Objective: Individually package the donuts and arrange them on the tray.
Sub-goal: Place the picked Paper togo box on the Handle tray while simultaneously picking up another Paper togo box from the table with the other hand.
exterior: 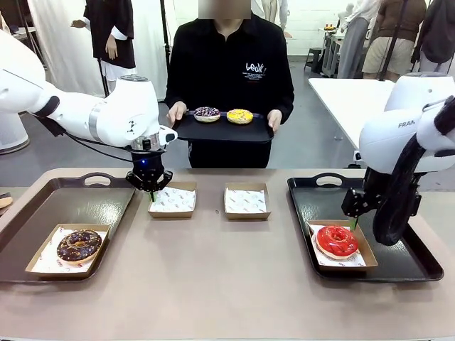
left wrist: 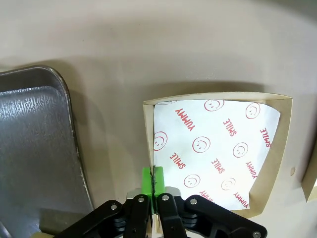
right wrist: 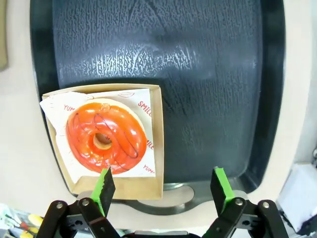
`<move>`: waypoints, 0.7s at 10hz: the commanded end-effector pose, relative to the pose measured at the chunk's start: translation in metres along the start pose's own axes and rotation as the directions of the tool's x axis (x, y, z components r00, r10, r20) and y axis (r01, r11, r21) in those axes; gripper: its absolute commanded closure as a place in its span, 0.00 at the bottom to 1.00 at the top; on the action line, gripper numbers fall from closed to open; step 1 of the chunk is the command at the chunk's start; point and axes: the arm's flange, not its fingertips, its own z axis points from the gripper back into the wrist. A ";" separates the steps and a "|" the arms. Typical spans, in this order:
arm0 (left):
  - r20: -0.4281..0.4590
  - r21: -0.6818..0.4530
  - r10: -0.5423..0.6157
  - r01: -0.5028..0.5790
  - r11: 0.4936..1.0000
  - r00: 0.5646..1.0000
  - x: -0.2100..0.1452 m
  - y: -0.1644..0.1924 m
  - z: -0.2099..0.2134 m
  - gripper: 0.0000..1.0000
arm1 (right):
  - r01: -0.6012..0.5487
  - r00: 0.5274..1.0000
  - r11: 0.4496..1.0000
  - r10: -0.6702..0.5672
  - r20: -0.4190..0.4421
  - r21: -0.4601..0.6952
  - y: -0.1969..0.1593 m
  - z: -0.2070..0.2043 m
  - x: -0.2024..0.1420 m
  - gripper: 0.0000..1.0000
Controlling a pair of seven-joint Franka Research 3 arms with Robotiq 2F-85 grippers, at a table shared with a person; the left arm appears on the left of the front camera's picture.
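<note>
Pinched shut at the left gripper (left wrist: 152, 179), green pads (left wrist: 146, 178) tight together on the side wall of the left empty box (left wrist: 213, 148), right down at table level. Just beside that wall, a narrow strip of bare table (left wrist: 111, 148), then the raised rim of the left tray (left wrist: 71, 124): tight on that side, open on the other. Farther along, well apart across clear tabletop, the right empty box (exterior: 247, 201). In the left tray's near corner, the chocolate donut (exterior: 79, 244), sitting in the left-tray box (exterior: 43, 264), with plenty of bare tray behind it.

Over at the right gripper (right wrist: 163, 186): spread wide, gripping nothing, hovering above the handle end of the right tray (right wrist: 208, 99). Just off one fingertip, a corner of the right-tray box (right wrist: 138, 186); inside it, the red donut (right wrist: 106, 136) on its paper. Box tucked close to one long rim. Beyond it, a broad stretch of bare black tray, room to spare up to the far rim.

Across the table, held up clear of the tabletop, a small black tray (exterior: 220, 133), one hand (exterior: 176, 112) at one end, the other hand (exterior: 274, 121) at the other. On it, side by side, near but apart, the dark sprinkled donut (exterior: 207, 113) and the yellow donut (exterior: 239, 115).

Between the two big trays, wide bare table in front of both empty boxes.
</note>
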 end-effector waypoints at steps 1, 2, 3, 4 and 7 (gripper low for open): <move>-0.027 0.007 0.008 -0.008 1.000 1.000 -0.005 0.000 0.013 1.00 | -0.001 1.000 0.997 0.004 -0.030 0.082 -0.015 0.023 -0.013 0.00; -0.027 -0.029 -0.032 0.031 0.999 0.999 -0.014 0.003 0.032 1.00 | -0.013 0.996 0.974 0.033 -0.085 0.226 -0.037 0.051 -0.021 0.00; -0.025 -0.061 -0.066 0.065 0.996 0.997 -0.022 0.007 0.055 1.00 | -0.015 0.992 0.931 0.060 -0.112 0.364 -0.065 0.076 -0.028 0.00; -0.014 -0.088 -0.094 0.092 0.992 0.996 -0.030 0.011 0.079 1.00 | -0.015 0.995 0.880 0.061 -0.082 0.474 -0.098 0.096 -0.032 0.00; 0.054 -0.115 -0.079 0.085 0.990 0.995 -0.033 0.019 0.145 1.00 | -0.041 0.986 0.650 0.150 -0.075 0.759 -0.186 0.119 -0.035 0.00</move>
